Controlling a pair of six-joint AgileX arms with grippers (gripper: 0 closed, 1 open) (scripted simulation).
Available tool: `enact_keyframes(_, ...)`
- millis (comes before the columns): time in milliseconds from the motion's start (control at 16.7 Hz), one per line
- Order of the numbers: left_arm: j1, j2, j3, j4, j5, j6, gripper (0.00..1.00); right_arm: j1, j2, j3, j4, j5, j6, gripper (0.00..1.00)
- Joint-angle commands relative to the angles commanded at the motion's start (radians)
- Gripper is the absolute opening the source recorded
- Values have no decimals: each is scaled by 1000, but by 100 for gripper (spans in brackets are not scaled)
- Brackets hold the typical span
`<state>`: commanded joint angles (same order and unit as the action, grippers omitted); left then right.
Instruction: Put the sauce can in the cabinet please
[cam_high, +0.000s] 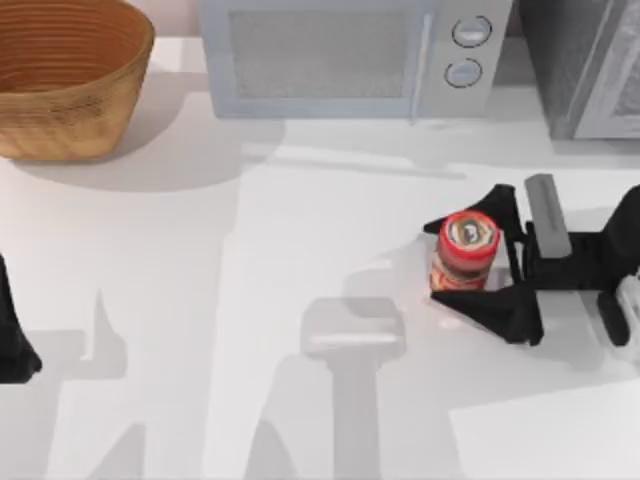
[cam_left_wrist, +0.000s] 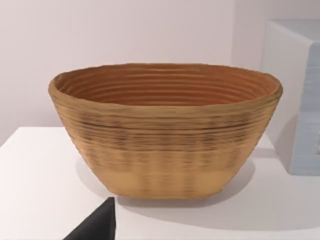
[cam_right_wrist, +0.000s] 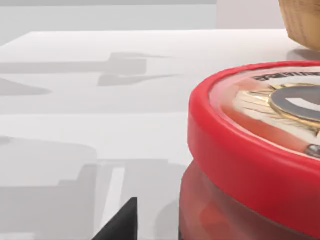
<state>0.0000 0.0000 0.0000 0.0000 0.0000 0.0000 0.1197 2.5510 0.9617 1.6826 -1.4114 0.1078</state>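
Right gripper (cam_high: 478, 278) straddles the sauce can (cam_high: 465, 251) on the right side of the table (cam_high: 250, 300).

The can stands upright on the white table, in front of the microwave (cam_high: 355, 55) and well short of the cabinet (cam_high: 590, 65) at the far right corner. The black fingers sit on either side of it, spread rather than clenched; whether they touch its sides is hard to tell. The left arm is parked at the left edge, near the wicker basket (cam_high: 65, 75).
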Motion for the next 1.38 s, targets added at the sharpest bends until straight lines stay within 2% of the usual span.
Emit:
enact_keyframes(540,0,0,0,0,0,0,100,0,0,0,0,0,0,2)
enact_keyframes(1140,0,0,0,0,0,0,100,-3,-3,0,-2,1,1,0)
enact_keyframes(1380,0,0,0,0,0,0,100,-5,-94,-18,-87,7,11,0)
